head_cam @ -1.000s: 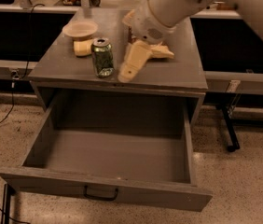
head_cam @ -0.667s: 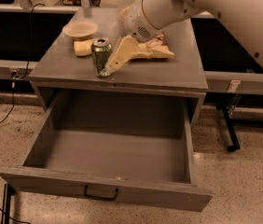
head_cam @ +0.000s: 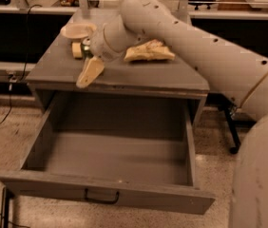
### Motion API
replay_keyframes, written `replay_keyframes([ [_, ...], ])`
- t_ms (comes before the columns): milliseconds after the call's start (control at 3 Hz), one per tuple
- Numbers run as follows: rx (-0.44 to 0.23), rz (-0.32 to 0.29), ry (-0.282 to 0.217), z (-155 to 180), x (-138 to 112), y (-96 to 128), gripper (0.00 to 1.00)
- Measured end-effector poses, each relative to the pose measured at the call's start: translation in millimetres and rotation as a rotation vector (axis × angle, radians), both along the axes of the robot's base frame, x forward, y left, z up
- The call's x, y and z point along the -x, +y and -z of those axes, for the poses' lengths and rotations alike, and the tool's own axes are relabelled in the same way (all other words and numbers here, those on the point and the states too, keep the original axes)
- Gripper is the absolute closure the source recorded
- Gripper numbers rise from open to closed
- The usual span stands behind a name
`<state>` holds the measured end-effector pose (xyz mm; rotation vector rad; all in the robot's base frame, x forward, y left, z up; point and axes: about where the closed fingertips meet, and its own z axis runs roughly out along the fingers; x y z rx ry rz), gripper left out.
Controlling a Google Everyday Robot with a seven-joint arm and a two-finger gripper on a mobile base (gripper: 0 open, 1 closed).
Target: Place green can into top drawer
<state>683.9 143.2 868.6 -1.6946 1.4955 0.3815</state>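
The green can (head_cam: 85,43) stands on the grey cabinet top, next to a yellow sponge, and only a dark green sliver of it shows behind my gripper. My gripper (head_cam: 88,69) is at the can, reaching from the right and pointing down and left over the cabinet's front left part. The top drawer (head_cam: 124,197) is pulled fully open below, empty, with a small black handle (head_cam: 100,199) at the centre of its front panel.
A tan chip bag (head_cam: 149,51) lies on the cabinet top (head_cam: 138,77) to the right of the gripper. A shallow cream bowl (head_cam: 77,31) and a yellow sponge (head_cam: 77,50) sit at the back left. My arm (head_cam: 210,56) crosses from the right. Dark shelving runs behind.
My gripper has swung left from the chip bag to the green can and now covers most of it. The can has moved left on the cabinet top.
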Motion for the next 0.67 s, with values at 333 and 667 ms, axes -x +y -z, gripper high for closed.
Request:
replay_keyframes([
  [333,0.000,0.000,0.000,-9,0,0,0.00],
  [667,0.000,0.000,0.000,-27,0,0,0.00],
])
